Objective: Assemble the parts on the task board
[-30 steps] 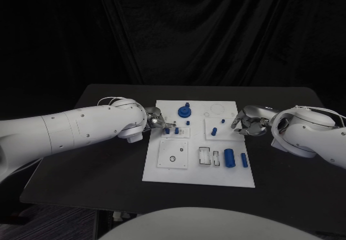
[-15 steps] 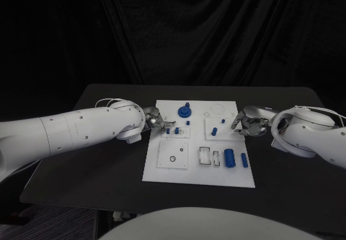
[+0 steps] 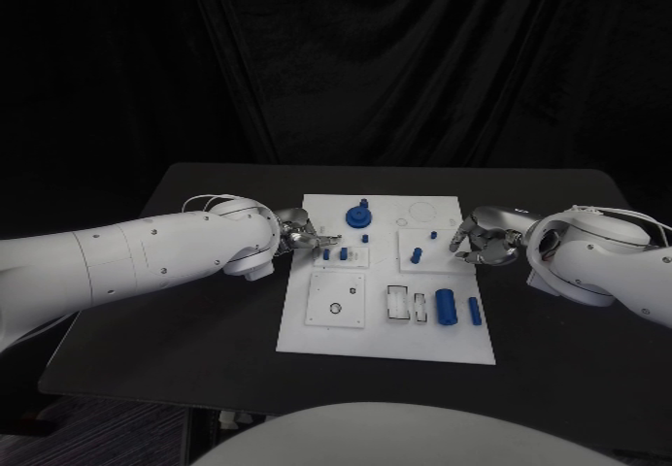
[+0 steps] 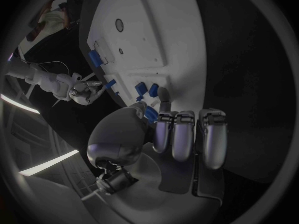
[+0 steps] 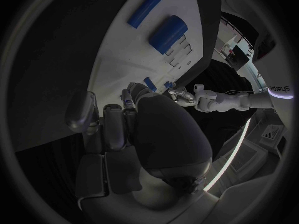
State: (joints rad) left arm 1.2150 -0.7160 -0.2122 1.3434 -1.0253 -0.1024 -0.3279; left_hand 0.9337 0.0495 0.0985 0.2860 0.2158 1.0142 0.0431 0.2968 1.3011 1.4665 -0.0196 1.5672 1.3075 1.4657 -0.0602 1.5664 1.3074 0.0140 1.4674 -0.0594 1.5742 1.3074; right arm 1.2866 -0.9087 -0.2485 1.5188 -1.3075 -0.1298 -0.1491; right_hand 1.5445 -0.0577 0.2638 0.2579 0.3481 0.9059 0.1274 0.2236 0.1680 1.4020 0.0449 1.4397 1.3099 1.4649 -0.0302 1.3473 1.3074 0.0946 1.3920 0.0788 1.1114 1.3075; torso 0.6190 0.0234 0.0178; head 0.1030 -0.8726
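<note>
Task board [image 3: 388, 335] lies in the middle of the black worktop [image 3: 183, 320], its long axis running away from the robot, between the two hands. Left hand [image 3: 300, 236] sits at the board's left edge, just beside two short blue pegs [image 3: 333, 253] standing upright in a small plate; these lie directly toward the board's centre from its fingers [image 4: 181, 134], so this hand is the nearer one for them. In the left wrist view the fingers curl inward side by side, and I cannot tell whether anything is pinched. Right hand [image 3: 484, 243] hovers at the board's right edge, fingers curled, grasp unclear. I count roughly eight blue parts: a round knob [image 3: 358, 215], several small pegs, one thick cylinder [image 3: 446, 305] and one slimmer cylinder [image 3: 475, 311] lying parallel to the board's long axis.
</note>
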